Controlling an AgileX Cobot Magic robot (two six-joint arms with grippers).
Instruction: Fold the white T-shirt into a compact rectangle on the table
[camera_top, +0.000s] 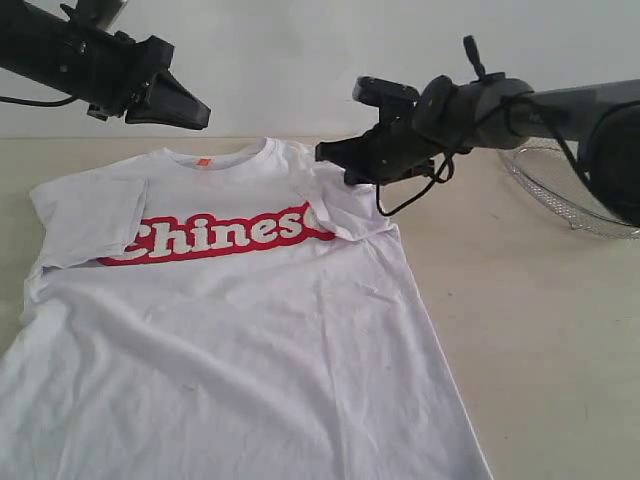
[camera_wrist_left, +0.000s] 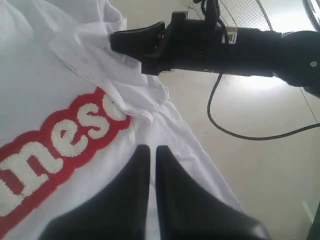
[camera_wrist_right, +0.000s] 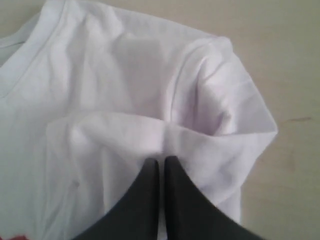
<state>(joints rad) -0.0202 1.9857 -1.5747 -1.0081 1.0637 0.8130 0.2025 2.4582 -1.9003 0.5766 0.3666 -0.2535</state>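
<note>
the white t-shirt (camera_top: 250, 340) lies front up on the tabletop (camera_top: 530, 340), collar toward the far edge and hem nearest the exterior camera. the right pincer (camera_top: 325, 152) is closed, its tips at the crease of the sleeve (camera_top: 345, 215) on its side. no cloth shows plainly between the tips, so it seems to sit at the fold rather than carry it. that sleeve is turned inward over the end of the red lettering (camera_top: 220, 237). the opposite sleeve (camera_top: 95, 215) is turned in as well, likely to narrow the shirt into 1 strip. the left pincer (camera_top: 200, 117) is closed and empty, hanging above the collar, clear of the cloth. the lengthwise folds look not yet done.
</note>
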